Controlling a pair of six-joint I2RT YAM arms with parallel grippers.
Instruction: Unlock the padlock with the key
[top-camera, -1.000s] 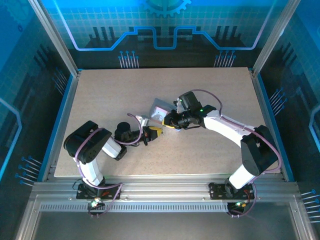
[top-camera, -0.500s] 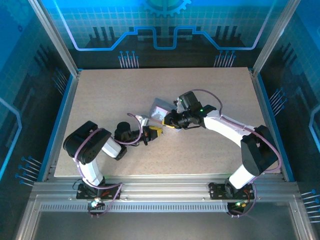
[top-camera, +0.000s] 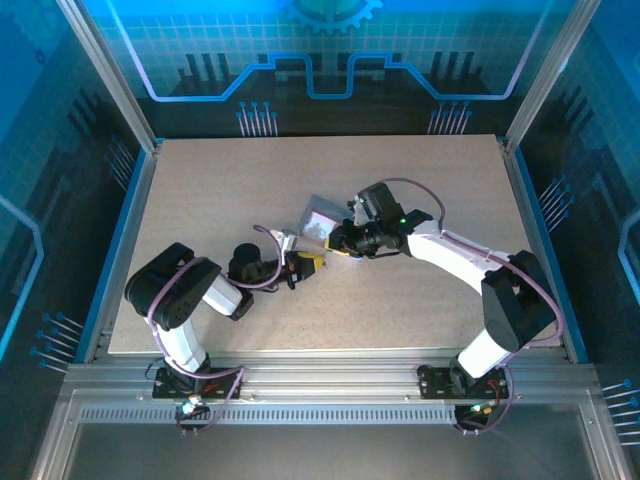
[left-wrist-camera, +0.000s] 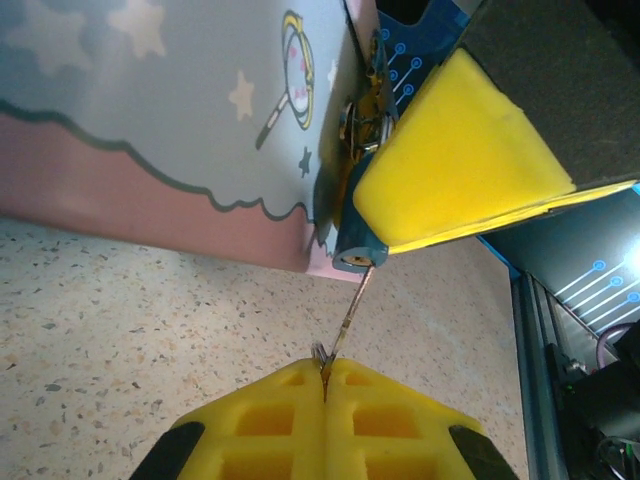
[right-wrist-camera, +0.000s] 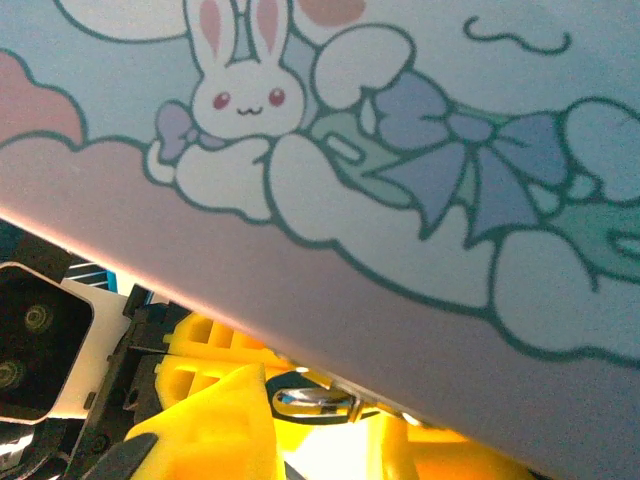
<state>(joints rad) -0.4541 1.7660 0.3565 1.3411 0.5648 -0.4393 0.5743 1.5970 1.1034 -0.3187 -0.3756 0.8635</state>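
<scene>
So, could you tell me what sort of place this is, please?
Likely a robot lab cell: a speckled table in aluminium framing, blue circuit-print walls, a left arm and right arm bolted at its edge.

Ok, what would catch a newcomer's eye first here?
In the left wrist view, the left gripper is shut on the thin key, its tip at the padlock by a corner of the tin. The right wrist view shows a white bunny printed on the tin.

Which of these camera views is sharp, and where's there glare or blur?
Left wrist: the key is crisp, the tin behind slightly soft. Right wrist: tin print close and soft, bright glare along the bottom edge. Top external: evenly lit table, blue-tinted surround.
</scene>
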